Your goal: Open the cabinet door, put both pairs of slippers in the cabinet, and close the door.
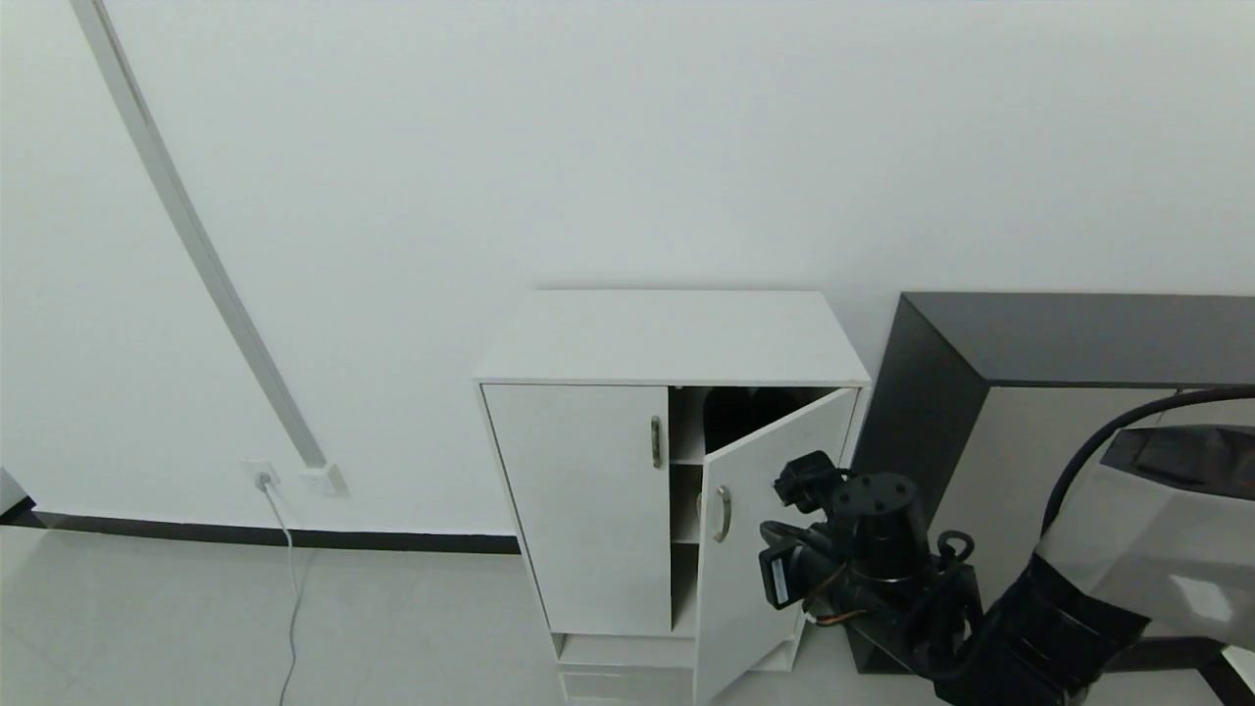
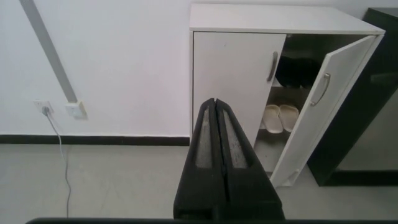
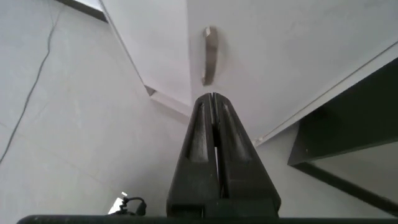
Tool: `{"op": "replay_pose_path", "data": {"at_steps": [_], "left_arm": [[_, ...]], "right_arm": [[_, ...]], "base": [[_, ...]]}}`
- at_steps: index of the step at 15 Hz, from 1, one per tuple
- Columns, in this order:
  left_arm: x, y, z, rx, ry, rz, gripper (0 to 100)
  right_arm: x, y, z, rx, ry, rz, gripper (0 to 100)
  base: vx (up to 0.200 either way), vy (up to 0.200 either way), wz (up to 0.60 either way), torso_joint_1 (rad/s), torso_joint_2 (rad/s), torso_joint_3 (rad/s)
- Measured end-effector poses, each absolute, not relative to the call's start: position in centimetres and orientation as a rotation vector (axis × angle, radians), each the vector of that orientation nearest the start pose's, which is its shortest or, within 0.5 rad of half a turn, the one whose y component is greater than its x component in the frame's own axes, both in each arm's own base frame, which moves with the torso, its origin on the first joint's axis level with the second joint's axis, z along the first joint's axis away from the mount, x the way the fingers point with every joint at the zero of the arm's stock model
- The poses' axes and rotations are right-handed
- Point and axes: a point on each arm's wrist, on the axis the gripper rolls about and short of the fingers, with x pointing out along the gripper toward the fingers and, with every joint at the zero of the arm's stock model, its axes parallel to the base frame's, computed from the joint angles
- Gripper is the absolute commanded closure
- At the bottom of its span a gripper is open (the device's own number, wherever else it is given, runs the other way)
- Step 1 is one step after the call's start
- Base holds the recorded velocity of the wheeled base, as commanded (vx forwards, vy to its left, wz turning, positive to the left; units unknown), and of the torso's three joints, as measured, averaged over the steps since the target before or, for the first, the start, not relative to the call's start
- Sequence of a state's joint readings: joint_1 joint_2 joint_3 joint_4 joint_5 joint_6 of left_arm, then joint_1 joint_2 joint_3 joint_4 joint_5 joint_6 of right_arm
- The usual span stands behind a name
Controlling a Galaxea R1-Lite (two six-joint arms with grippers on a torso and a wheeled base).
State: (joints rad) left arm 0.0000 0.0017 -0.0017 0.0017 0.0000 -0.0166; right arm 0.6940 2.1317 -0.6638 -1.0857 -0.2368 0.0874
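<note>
**Operator:** What sits off to your left?

**Me:** Ahead of my left gripper [image 2: 214, 109] and out to its left is a wall socket [image 2: 43, 107]. A cable [image 2: 62, 163] trails from it down to the floor [image 2: 112, 180]. A grey conduit [image 2: 50, 53] slants up the wall above it.

**Operator:** And that gripper itself?

**Me:** Clenched, with its fingers [image 2: 205, 140] pressed flat together and nothing between them. It hangs in the air, well apart from the cabinet [image 1: 667, 338], which stands ahead of it and a little to its right.

**Operator:** The doors?

**Me:** The left door [image 1: 578, 510] is flush shut. The right door [image 1: 730, 608] stands ajar, swung out toward me.

**Operator:** Where are the slippers?

**Me:** Both pairs are inside, showing through the gap beyond my left gripper's tips. The dark pair [image 2: 298, 71] sits on the upper shelf. The beige pair [image 2: 280, 117] lies side by side on the shelf beneath.

**Operator:** Your right gripper?

**Me:** My right gripper [image 3: 213, 102] is clenched too, and empty. It is close against the outer face of the right door, and the metal handle [image 3: 209, 56] lies just beyond its tips. I cannot tell whether the tips touch the panel.

**Operator:** Anything further right?

**Me:** A dark unit [image 1: 980, 338] stands just beside the cabinet, to the right of my right gripper.
</note>
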Motion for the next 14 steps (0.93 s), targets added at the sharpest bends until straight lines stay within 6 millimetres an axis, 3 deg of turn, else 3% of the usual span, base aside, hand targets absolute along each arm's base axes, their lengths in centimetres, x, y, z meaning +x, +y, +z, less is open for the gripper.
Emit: {"op": "replay_pose_path", "data": {"at_steps": [6, 14], "left_arm": [[-2.3, 0.0, 7.6, -0.017, 0.002, 0.000, 100], [-2.3, 0.0, 7.6, -0.018, 0.002, 0.001, 100]], "right_arm": [[24.8, 21.3, 3.7, -0.098, 0.379, 0.467, 100], [27.2, 22.2, 3.0, -0.076, 0.349, 0.445, 100]], "base": [[0.200, 0.000, 0.00, 0.004, 0.00, 0.005], [0.000, 0.000, 0.00, 0.000, 0.00, 0.000]]}}
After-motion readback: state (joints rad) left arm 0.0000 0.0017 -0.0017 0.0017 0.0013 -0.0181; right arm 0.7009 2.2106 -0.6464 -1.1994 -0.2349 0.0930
